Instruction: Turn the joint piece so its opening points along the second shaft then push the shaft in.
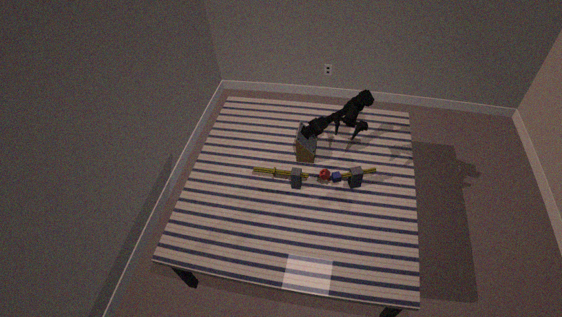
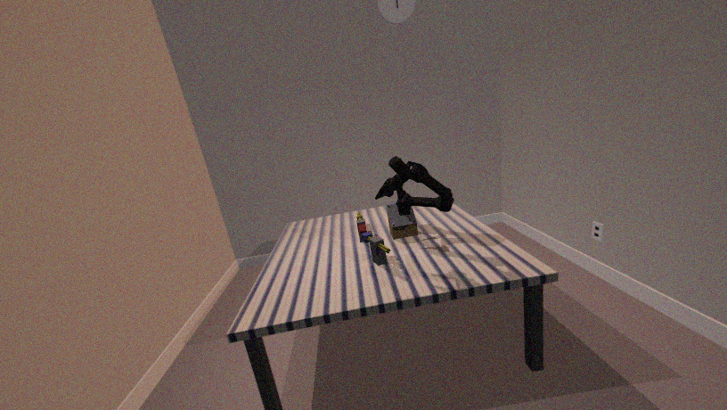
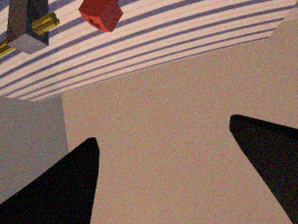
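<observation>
The red joint piece (image 1: 324,174) (image 2: 362,229) (image 3: 101,15) sits beside a blue hinge part (image 1: 336,176) (image 2: 365,235). The first yellow shaft (image 1: 370,170) (image 2: 384,248) passes through its grey block (image 1: 355,178) (image 2: 378,251). The second yellow shaft (image 1: 262,169) (image 3: 46,22) has a small collar and runs through the other grey block (image 1: 296,179) (image 3: 30,43); its end stands apart from the red piece. Whether the opening points exactly along that shaft cannot be told. My gripper (image 1: 344,136) (image 3: 166,132) is open and empty, raised behind the row of parts and touching none.
The arm's wooden base block (image 1: 305,154) (image 2: 404,232) stands behind the row, close to the second shaft's block. A striped table (image 1: 251,220) (image 2: 310,285) carries everything. A pale square patch (image 1: 307,274) lies at its front edge.
</observation>
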Action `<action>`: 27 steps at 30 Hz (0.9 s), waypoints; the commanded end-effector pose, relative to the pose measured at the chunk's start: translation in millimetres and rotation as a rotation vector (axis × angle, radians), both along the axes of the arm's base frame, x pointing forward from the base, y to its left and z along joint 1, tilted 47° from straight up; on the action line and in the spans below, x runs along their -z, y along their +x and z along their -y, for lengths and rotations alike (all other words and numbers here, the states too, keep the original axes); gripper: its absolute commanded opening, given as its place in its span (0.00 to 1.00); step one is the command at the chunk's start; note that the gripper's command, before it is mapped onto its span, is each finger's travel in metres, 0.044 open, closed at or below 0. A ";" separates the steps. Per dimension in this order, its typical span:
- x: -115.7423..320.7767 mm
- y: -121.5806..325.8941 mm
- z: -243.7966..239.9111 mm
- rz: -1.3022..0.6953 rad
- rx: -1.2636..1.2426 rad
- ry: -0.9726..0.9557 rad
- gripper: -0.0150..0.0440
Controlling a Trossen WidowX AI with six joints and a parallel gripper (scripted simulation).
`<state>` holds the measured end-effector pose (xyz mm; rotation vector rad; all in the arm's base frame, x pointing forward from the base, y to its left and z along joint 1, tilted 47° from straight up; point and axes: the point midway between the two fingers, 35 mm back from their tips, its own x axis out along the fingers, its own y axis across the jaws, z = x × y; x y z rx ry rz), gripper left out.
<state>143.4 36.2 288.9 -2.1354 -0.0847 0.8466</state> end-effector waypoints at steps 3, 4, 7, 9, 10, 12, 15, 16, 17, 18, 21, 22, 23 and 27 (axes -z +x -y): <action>0.1 0.2 0.1 -0.002 0.001 0.002 1.00; 0.3 0.8 0.4 -0.007 0.004 0.008 1.00; 1.9 4.9 2.4 -0.041 0.026 0.048 1.00; 3.8 9.5 4.7 -0.079 0.051 0.092 1.00; 4.8 11.8 5.8 -0.099 0.064 0.115 1.00; 7.6 16.5 8.4 -0.141 0.091 0.154 1.00; 12.1 23.4 12.2 -0.204 0.133 0.211 1.00; 13.7 25.6 13.4 -0.226 0.147 0.230 1.00; 15.3 27.9 14.6 -0.247 0.161 0.248 1.00; 17.0 30.1 15.8 -0.268 0.176 0.267 1.00; 21.3 35.7 17.0 -0.328 0.202 0.308 1.00; 22.6 37.4 17.3 -0.346 0.210 0.320 1.00; 24.0 39.0 17.7 -0.365 0.220 0.334 1.00; 30.9 45.8 20.1 -0.443 0.261 0.376 1.00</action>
